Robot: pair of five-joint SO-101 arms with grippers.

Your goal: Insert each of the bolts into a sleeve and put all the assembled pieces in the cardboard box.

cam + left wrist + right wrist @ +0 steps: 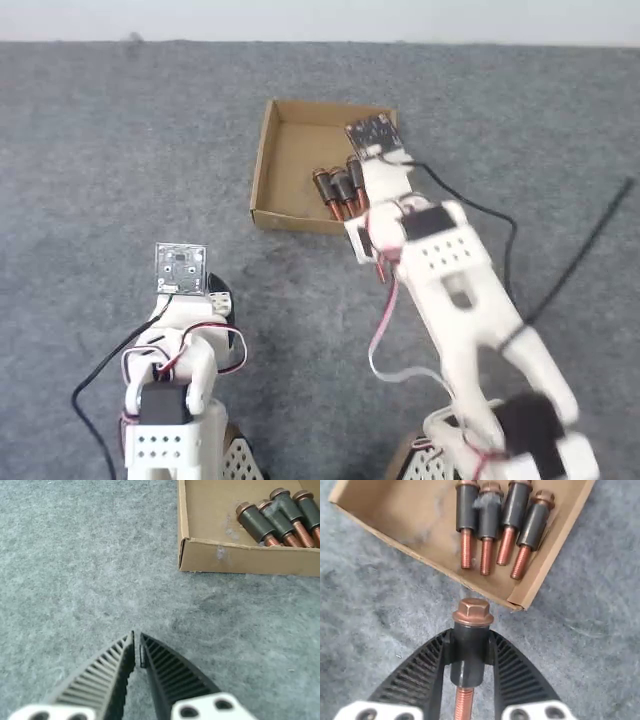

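Jaws of the right gripper (470, 637) are clamped on the dark sleeve (468, 657) of one assembled piece, with a ribbed finger bearing on each side. Jaws of the left gripper (137, 639) stand almost together, the tips a slit apart, with nothing between them.

Surroundings: grey carpet (120, 150) forms the work surface. The cardboard box (262, 165) lies just ahead of the right gripper. Its near wall stands between the held piece and the box floor. The left gripper hangs over bare carpet, near one corner of the box but apart from it. A black cable (490, 215) trails off the right arm (450, 290).

Held piece: a copper hexagonal bolt head (473, 613) sits at the end of the sleeve nearest the box. The threaded shank (464, 700) emerges from the opposite end. The piece is over the carpet, outside the box. Four assembled pieces (490, 517) lie side by side on the box floor beside one side wall, threads toward the near wall.

Limits: in the high view the right arm covers its own gripper and part of the row, so three pieces can be counted there. The end of the held shank is cut off at the frame edge. In the left wrist view the box runs out of frame.
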